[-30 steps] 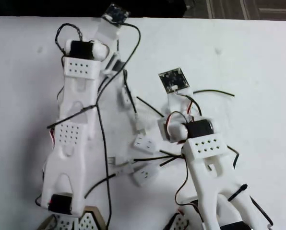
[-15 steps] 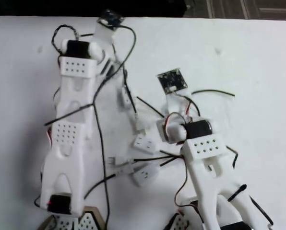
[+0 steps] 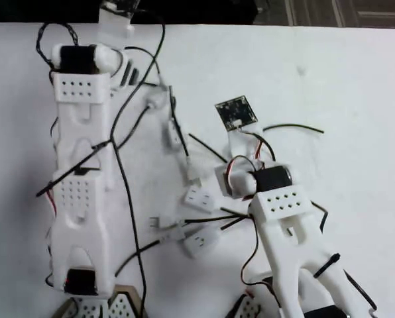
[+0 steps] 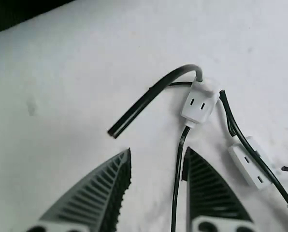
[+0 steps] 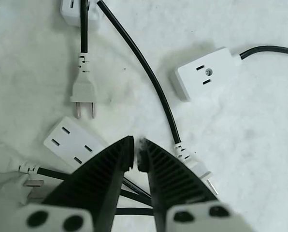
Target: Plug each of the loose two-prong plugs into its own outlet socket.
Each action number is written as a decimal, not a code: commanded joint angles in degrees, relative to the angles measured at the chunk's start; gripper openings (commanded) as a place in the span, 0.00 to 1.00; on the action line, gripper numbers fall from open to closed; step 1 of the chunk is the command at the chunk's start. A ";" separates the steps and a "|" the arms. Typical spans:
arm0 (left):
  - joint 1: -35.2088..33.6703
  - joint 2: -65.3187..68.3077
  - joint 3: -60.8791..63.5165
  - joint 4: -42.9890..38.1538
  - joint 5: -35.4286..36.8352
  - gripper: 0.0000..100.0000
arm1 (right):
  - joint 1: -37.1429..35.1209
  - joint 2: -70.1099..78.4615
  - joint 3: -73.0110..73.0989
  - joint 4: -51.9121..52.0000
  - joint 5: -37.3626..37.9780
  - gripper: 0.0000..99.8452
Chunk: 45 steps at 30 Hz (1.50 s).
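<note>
Over the desk from above, outlet sockets and loose plugs lie between both arms. Left wrist: the left end effector gapes released, a black cord running between its fingers, one socket just ahead. Right wrist: the right end effector is clenched on nothing, beside a flat socket, with a two-prong plug near.

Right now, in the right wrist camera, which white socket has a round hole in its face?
The squarish socket block ending its own black cable: round hole beside two slots. The long socket strip shows slots only.
</note>
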 commanded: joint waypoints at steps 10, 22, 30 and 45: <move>-0.31 -53.32 48.18 -0.79 0.62 0.18 | -0.66 0.04 -0.35 -1.10 0.53 0.02; -2.33 -95.43 103.47 -14.77 0.18 0.18 | -7.08 7.87 0.09 -3.03 0.53 0.02; -14.11 -116.79 135.65 -28.22 -2.20 0.18 | -8.22 14.37 -4.66 0.40 0.26 0.14; -23.78 -138.95 164.66 -30.86 -5.71 0.18 | -11.74 26.07 -23.30 4.88 0.53 0.14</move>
